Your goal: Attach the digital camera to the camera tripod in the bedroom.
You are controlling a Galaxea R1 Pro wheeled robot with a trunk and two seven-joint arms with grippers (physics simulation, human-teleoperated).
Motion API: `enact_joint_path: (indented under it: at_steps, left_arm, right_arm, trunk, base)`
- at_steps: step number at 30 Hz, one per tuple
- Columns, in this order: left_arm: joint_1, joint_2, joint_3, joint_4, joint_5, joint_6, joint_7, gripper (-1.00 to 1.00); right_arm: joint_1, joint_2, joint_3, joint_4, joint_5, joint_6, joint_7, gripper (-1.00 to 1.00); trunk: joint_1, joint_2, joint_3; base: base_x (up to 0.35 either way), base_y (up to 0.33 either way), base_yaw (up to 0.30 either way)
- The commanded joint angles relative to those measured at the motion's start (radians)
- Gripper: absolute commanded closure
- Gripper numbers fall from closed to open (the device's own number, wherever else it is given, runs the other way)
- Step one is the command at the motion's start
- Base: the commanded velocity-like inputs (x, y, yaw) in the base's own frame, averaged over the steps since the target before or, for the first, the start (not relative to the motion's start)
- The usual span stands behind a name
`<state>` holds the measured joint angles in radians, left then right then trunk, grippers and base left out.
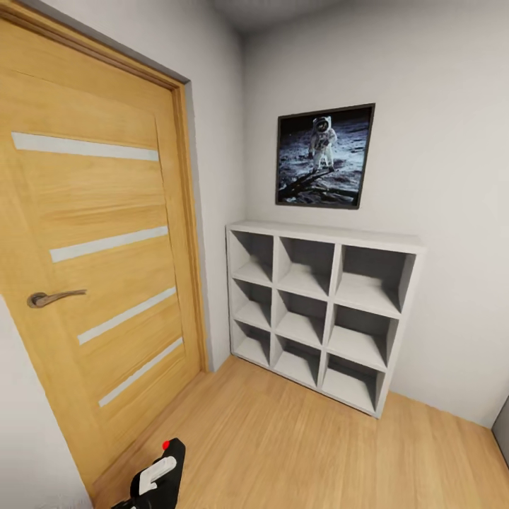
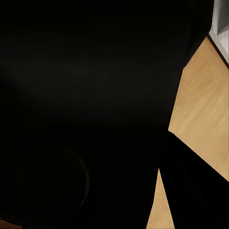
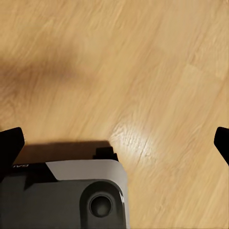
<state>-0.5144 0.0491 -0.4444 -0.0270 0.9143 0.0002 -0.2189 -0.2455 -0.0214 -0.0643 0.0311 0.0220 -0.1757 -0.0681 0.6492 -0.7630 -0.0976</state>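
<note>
Though cropped, left claw [image 1: 157, 475] grips digital camera [image 1: 170, 452]

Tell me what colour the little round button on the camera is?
Bright red. The button sits atop the black digital camera, clearest in the head view.

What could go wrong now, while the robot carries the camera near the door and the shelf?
The left gripper holds the digital camera low beside the wooden door; a turn could knock it against the door. The white cube shelf stands close ahead, so driving on may hit it. The left wrist view is mostly dark, so the grip is hard to check.
</note>
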Motion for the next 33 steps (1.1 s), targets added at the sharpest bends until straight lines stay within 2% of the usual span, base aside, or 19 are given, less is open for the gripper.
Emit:
enact_joint_path:
  at_steps: [1,13,33]
  left_arm:
    - [-0.001,0.000,-0.008,0.001,0.009,0.000,-0.005,1.00]
    - [-0.001,-0.004,-0.008,0.001,0.009,0.000,-0.005,1.00]
    - [-0.001,-0.012,-0.008,0.001,0.008,0.000,-0.005,1.00]
  right_arm:
    - [-0.001,0.000,-0.006,0.003,0.003,-0.007,-0.001,-1.00]
    - [-0.001,0.000,-0.007,0.003,0.001,-0.006,-0.002,-1.00]
    - [-0.001,0.000,-0.008,0.003,0.001,-0.005,-0.002,-1.00]
  trunk:
    - [-0.004,0.006,0.002]
    - [-0.050,0.090,0.042]
    - [-0.126,0.230,0.106]
  base:
    - [0.000,0.000,0.265]
    - [0.000,0.000,0.121]
    - [0.000,0.000,0.259]
